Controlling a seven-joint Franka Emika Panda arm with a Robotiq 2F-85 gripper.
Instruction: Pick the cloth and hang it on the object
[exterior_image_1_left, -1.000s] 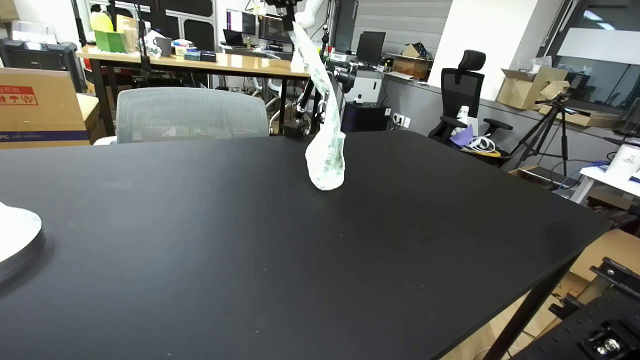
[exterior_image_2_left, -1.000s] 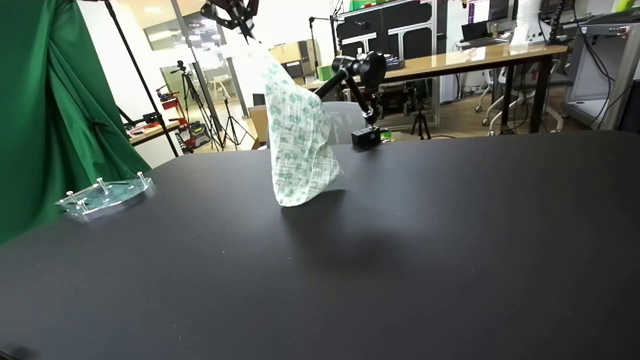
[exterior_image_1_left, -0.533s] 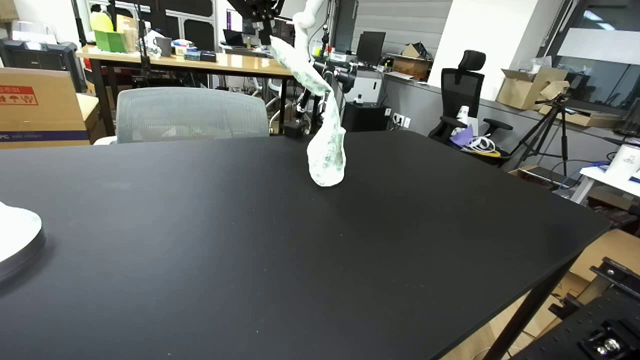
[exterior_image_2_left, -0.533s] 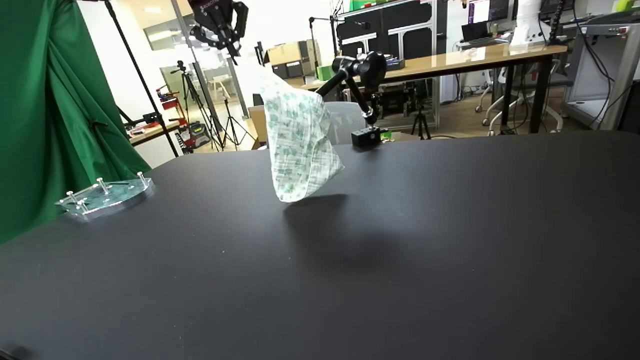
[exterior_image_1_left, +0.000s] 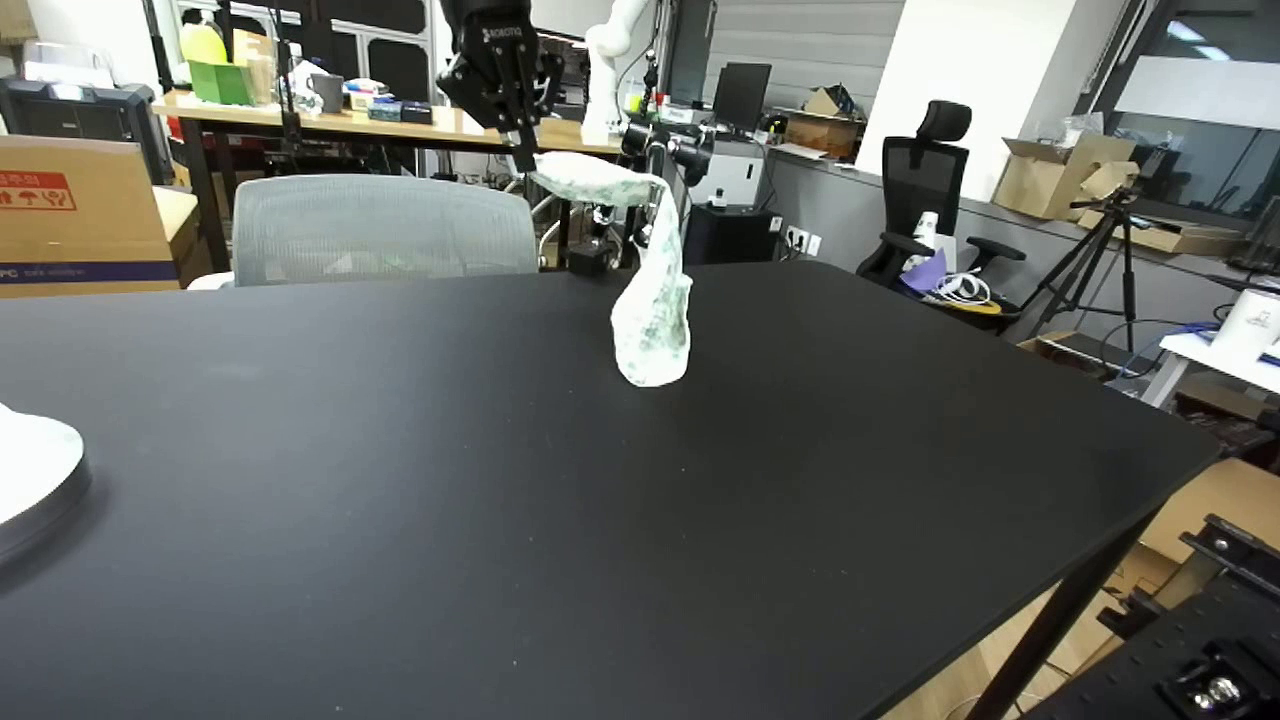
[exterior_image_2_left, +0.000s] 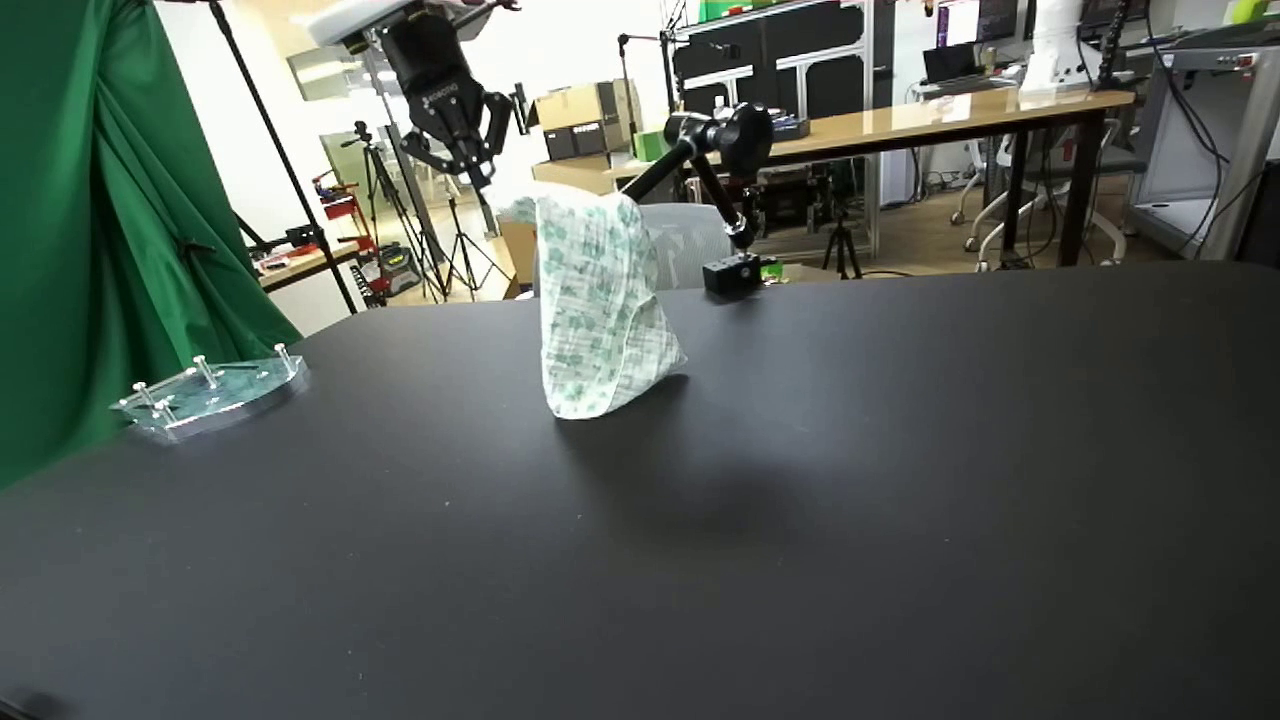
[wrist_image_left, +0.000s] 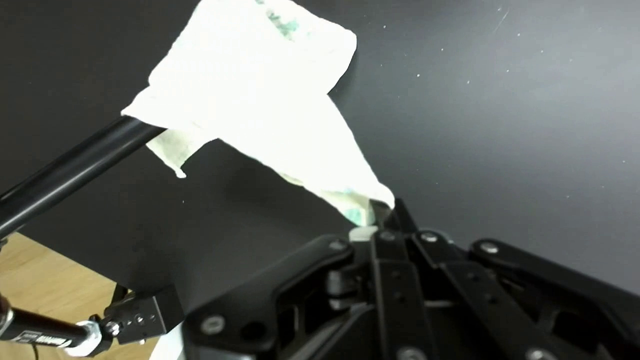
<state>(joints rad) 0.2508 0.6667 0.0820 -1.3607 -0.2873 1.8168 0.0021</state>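
Behind the table (exterior_image_1_left: 400, 500) stands a cardboard box (exterior_image_1_left: 90, 235); the hand (wrist_image_left: 392, 215) pinches the cloth (exterior_image_2_left: 600, 300).

Green-printed white cloth (wrist_image_left: 255, 80): cut off at 11 o'clock in wrist view.
Glossy black rod (wrist_image_left: 75, 175): 2 o'clock end hidden by cloth.
White, curve-edged slab (exterior_image_1_left: 35, 460): cut off at 9 o'clock.

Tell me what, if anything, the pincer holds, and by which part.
The cloth: the pincer has it by one tapering end.
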